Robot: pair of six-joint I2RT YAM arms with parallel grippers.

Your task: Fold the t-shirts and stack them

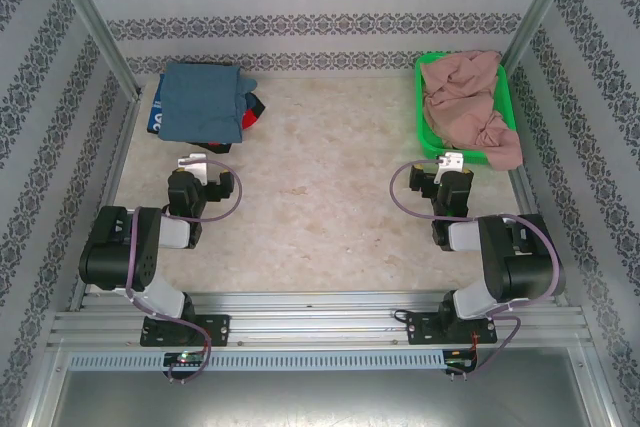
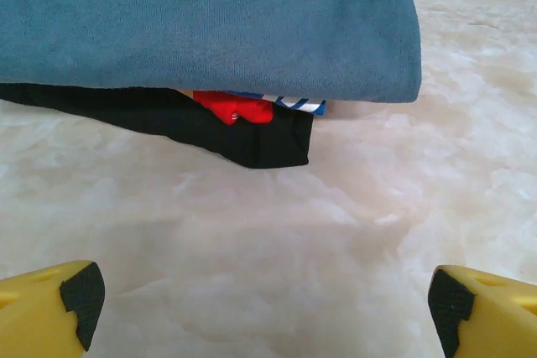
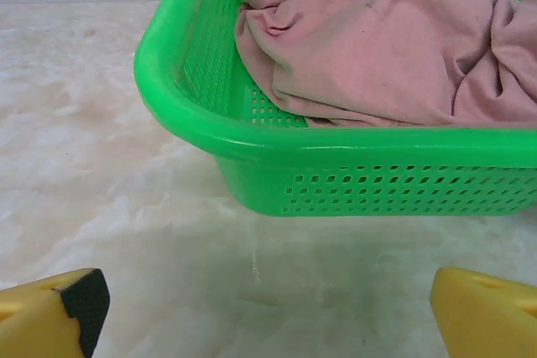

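Both arms sit low: left gripper (image 1: 196,161) spread wide and empty, facing the folded blue-grey t-shirt (image 1: 200,102) at far left; right gripper (image 1: 452,160) gaping too, before the green mesh basket (image 3: 193,123) holding the crumpled dusty-pink t-shirt (image 3: 377,39)

**Arm posture.** Both arms sit folded low over the near half of the worktop (image 1: 320,227), with their bases at its near edge.

**Left arm** (image 1: 130,247): the elbow lies toward the near-left corner and the forearm points inward. The left end effector (image 1: 195,161) has its jaws spread wide and holds nothing. Its yellow fingers (image 2: 42,312) carry black pads.

**Right arm** (image 1: 510,257): it mirrors the left arm beside the right edge. The right end effector (image 1: 452,160) is likewise spread wide and empty.
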